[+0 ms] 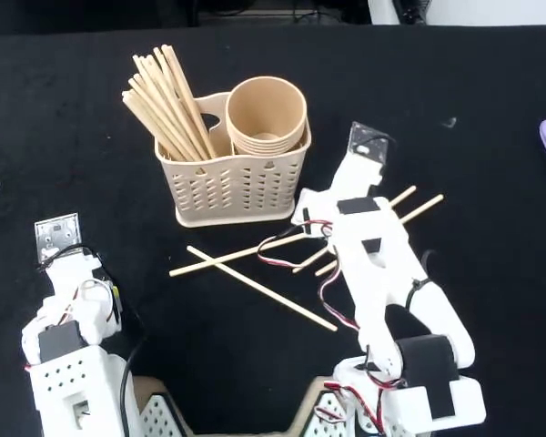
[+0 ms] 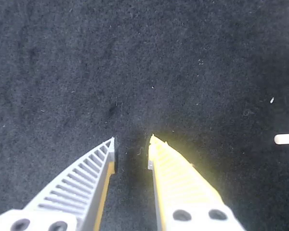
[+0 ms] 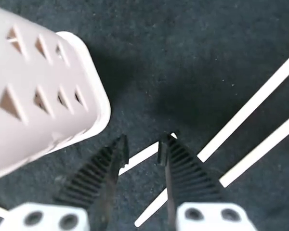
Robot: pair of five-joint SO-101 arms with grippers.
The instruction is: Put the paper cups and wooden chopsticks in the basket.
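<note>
The basket (image 1: pixel 232 187) stands in the way at upper centre; loose chopsticks (image 1: pixel 255 284) cross mid-frame; bare tabletop (image 1: pixel 73 137) gives passage at left.

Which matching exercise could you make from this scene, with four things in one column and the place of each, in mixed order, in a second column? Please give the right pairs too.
Column one
1. paper cups
2. loose chopsticks
3. left gripper
4. right gripper

Column two
A. over bare table, far from the basket
B. stacked inside the basket
C. lying flat on the table, outside the basket
D. over one loose chopstick, beside the basket's corner

Pairs: 1-B, 2-C, 3-A, 4-D
</note>
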